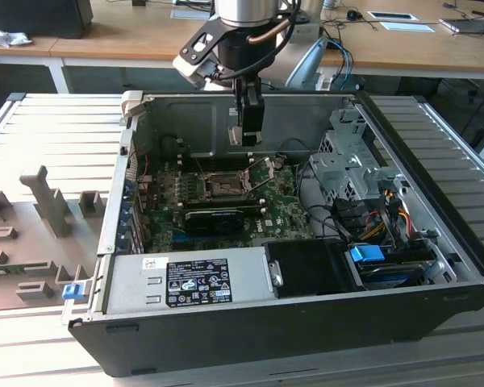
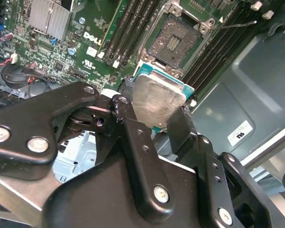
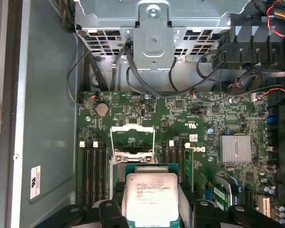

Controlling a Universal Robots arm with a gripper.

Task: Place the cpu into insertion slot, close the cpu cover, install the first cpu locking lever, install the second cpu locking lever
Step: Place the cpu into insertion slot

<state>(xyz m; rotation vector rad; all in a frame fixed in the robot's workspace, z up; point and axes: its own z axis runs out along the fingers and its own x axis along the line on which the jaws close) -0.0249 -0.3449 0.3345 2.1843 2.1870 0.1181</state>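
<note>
Above the motherboard [image 1: 286,205], I have my gripper [image 2: 154,104] clamped on the cpu [image 3: 150,197], its fingers closed to chip width against opposite edges. The chip hangs clear of the bare insertion slot [image 2: 178,40], and the cpu cover [image 3: 132,138] stands raised.

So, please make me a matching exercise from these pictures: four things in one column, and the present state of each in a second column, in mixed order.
Things:
1. the cpu
2. the insertion slot
3. the cpu cover
4. the heat sink

States:
A. empty, its contacts bare
B. ribbed and silvery, fixed on the green board
C. held between the jaws of the gripper, above the board
D. swung open, off the slot

Pairs: 1-C, 2-A, 3-D, 4-B
</note>
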